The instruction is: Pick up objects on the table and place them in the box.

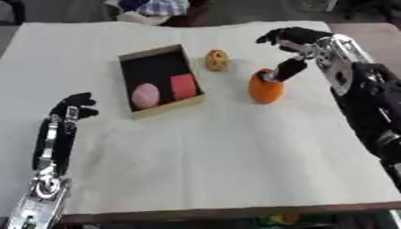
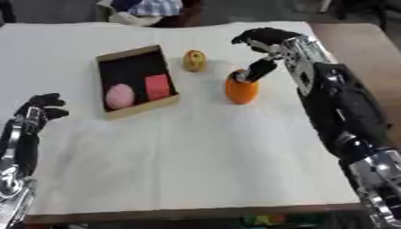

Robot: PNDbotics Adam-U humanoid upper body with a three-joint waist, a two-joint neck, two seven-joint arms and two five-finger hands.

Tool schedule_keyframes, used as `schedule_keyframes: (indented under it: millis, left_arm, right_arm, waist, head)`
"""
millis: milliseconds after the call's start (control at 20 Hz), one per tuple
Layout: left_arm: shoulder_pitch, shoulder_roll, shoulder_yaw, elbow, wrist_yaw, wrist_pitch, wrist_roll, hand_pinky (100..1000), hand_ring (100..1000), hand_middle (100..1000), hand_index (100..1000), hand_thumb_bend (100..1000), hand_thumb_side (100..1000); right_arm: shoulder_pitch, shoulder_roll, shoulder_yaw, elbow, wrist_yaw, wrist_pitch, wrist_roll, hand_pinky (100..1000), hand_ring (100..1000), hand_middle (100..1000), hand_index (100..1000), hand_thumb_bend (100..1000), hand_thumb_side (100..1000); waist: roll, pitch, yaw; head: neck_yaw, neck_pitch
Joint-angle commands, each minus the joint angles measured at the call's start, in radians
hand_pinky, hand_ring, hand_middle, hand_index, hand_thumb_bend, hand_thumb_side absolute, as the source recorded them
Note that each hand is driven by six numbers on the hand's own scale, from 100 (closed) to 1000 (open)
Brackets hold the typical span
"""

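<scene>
The right hand is positioned over the orange object, which stands on the table to the right of the box. The thumb is extended down to the top of the orange object, apparently touching it; the fingers are spread above and are not closed round it. The hand is therefore wide and nothing is held. The left hand is rested at the left, fingers up and loosely curled, with nothing held.

For a sound pick, the hand is best lowered until the fingers and thumb lie on opposite sides of the orange object, below its widest part, before closing. The neighbouring yellow object is to be left undisturbed.

Count: one box; two items in it, a pink round one and a red block; two items outside it, one orange, one yellow.
</scene>
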Motion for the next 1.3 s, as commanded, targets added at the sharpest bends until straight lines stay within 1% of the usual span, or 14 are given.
schedule_keyframes:
  millis: [50,100,300,400,450,500,550,750,850,900,950,1000,1100,1300]
  left_arm:
    - [-0.004,0.019,0.005,-0.010,-0.004,-0.002,0.002,756,613,628,763,100,940]
    - [-0.004,0.019,0.005,-0.009,-0.005,-0.001,0.002,756,613,628,763,100,940]
    - [-0.003,0.019,0.007,-0.010,-0.004,-0.001,0.003,756,613,628,763,100,940]
    - [-0.003,0.019,0.007,-0.010,-0.004,-0.001,0.003,756,613,628,763,100,940]
    - [-0.003,0.019,0.007,-0.010,-0.004,-0.001,0.003,756,613,628,763,100,940]
    - [-0.003,0.019,0.006,-0.010,-0.003,-0.001,0.003,756,613,629,763,100,941]
    - [-0.003,0.019,0.006,-0.010,-0.003,-0.001,0.002,756,613,629,763,100,941]
    - [-0.001,0.020,0.008,-0.009,-0.004,-0.002,0.003,757,612,629,763,100,942]
    - [0.000,0.021,0.008,-0.009,-0.004,-0.001,0.004,757,612,629,763,100,942]
    - [0.000,0.022,0.008,-0.009,-0.004,-0.001,0.004,757,612,629,763,100,943]
    - [0.000,0.022,0.008,-0.008,-0.004,-0.001,0.004,757,612,629,763,100,943]
    - [0.001,0.022,0.008,-0.008,-0.004,-0.002,0.004,757,612,629,763,100,942]
    - [0.001,0.022,0.007,-0.008,-0.004,-0.002,0.004,757,612,630,763,100,943]
    - [0.002,0.023,0.008,-0.008,-0.005,-0.002,0.004,757,612,630,763,100,942]
  right_arm:
    - [-0.013,-0.028,-0.015,0.024,0.008,0.014,0.016,844,852,862,928,320,418]
    - [-0.012,-0.026,-0.018,0.034,0.019,0.018,0.015,841,847,856,925,311,383]
    - [-0.009,-0.022,-0.029,0.055,0.039,0.021,0.008,838,836,841,909,287,393]
    - [-0.009,-0.025,-0.027,0.055,0.035,0.014,0.015,835,824,816,850,257,378]
    - [-0.010,-0.027,-0.026,0.052,0.030,0.008,0.021,835,823,812,836,246,373]
    - [-0.010,-0.028,-0.023,0.047,0.023,0.003,0.028,834,820,802,784,187,354]
    - [-0.009,-0.031,-0.020,0.041,0.014,-0.004,0.035,834,819,798,766,169,344]
    - [0.001,-0.048,-0.003,-0.010,-0.052,-0.042,0.061,835,818,797,745,100,331]
    - [0.005,-0.059,0.012,-0.036,-0.084,-0.056,0.075,835,819,794,690,100,308]
    - [0.006,-0.064,0.019,-0.047,-0.097,-0.062,0.083,833,815,785,621,100,275]
    - [0.007,-0.068,0.025,-0.058,-0.109,-0.068,0.089,831,811,779,591,100,258]
    - [0.008,-0.072,0.030,-0.068,-0.122,-0.071,0.091,823,796,759,497,100,233]
    - [0.010,-0.078,0.034,-0.089,-0.149,-0.075,0.086,814,777,741,416,100,216]
    - [0.007,-0.086,0.037,-0.117,-0.188,-0.072,0.071,811,766,733,398,100,205]
  waist:
    - [-0.004,-0.032,-0.001]
    - [-0.003,-0.032,-0.001]
    - [-0.001,-0.032,0.000]
    - [-0.002,-0.032,0.000]
    - [-0.003,-0.032,-0.001]
    - [-0.003,-0.032,-0.002]
    - [-0.004,-0.032,-0.003]
    - [-0.006,-0.033,-0.005]
    - [-0.007,-0.033,-0.005]
    - [-0.008,-0.034,-0.006]
    - [-0.009,-0.034,-0.006]
    - [-0.010,-0.034,-0.007]
    - [-0.011,-0.035,-0.008]
    - [-0.012,-0.036,-0.008]
  head:
    - [-0.002,-0.002]
    - [-0.002,-0.002]
    - [-0.004,-0.002]
    - [-0.005,-0.002]
    - [-0.005,-0.002]
    - [-0.005,-0.002]
    - [-0.006,-0.002]
    - [-0.007,-0.002]
    - [-0.007,-0.002]
    - [-0.007,-0.002]
    - [-0.008,-0.002]
    - [-0.008,-0.002]
    - [-0.008,-0.002]
    - [-0.011,-0.002]
